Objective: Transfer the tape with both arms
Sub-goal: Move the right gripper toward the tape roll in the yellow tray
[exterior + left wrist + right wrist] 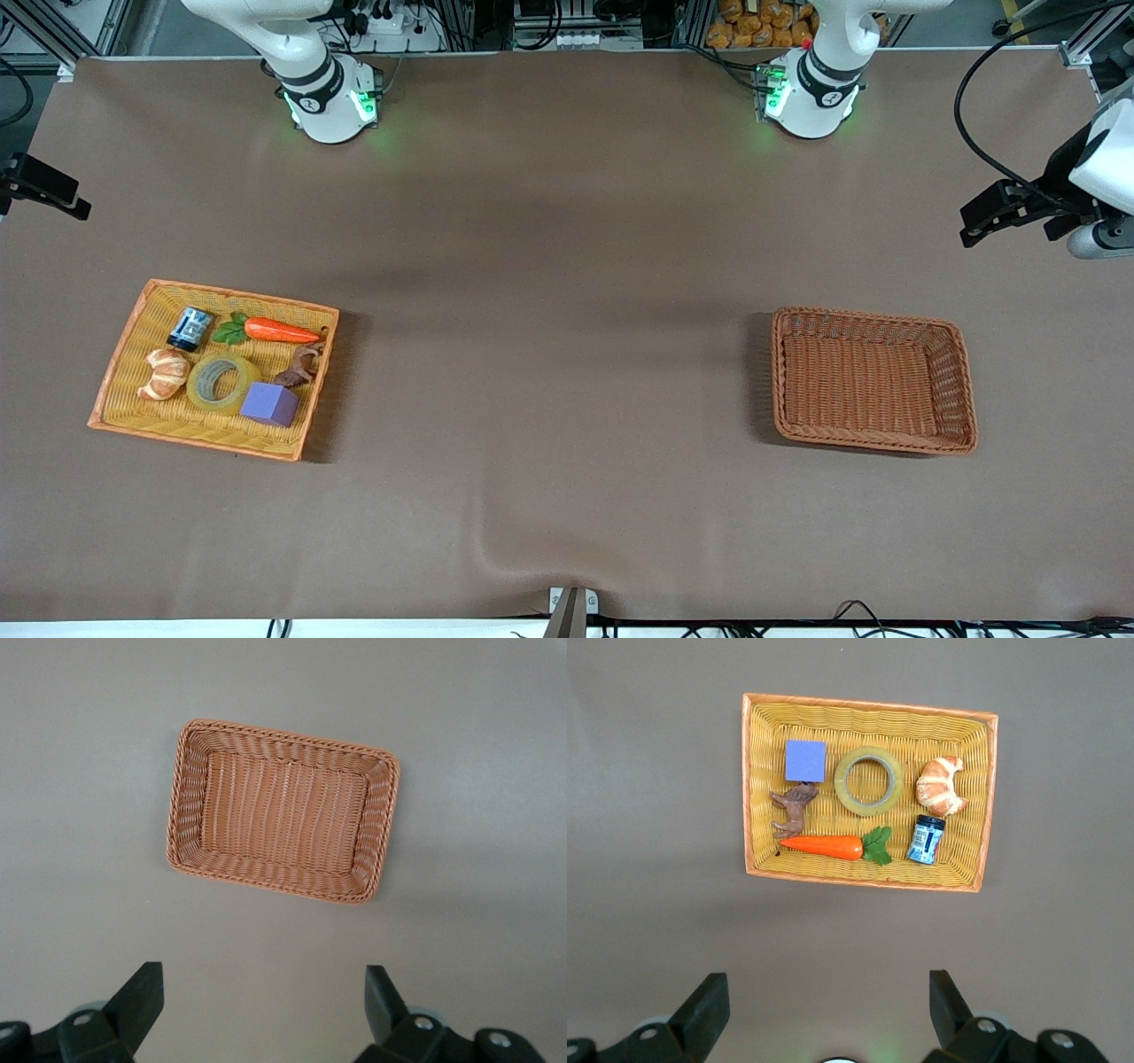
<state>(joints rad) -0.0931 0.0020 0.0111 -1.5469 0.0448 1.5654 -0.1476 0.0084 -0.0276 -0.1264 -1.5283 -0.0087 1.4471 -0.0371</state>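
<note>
Roll of tape (222, 383) (869, 780): translucent yellowish ring with a grey-white core, lying flat in the yellow tray (124, 350) (864, 719) toward the right arm's end of the surface (549, 354). Croissant (164, 373) (940, 785) just beside the tape toward the tray's outer end; purple cube (270, 404) (805, 760) touching or nearly touching the tape at its other flank. Also in the tray, farther from the front camera than the tape: small blue-and-black can (190, 329) (927, 840) and carrot (268, 330) (833, 846) with green leaves; brown animal figure (299, 365) (794, 806) between carrot and cube. Brown wicker basket (961, 390) (182, 797), nothing in it, toward the left arm's end of the surface, well apart from the tray. Right gripper (826, 1010) high over bare surface beside the tray, fingers spread wide, nothing between them; in the front view only the right arm's base and a dark part at the frame edge visible. Left gripper (263, 1005) high over bare surface beside the basket, fingers likewise spread wide and holding nothing; left arm reaching out past the basket's end of the surface.
</note>
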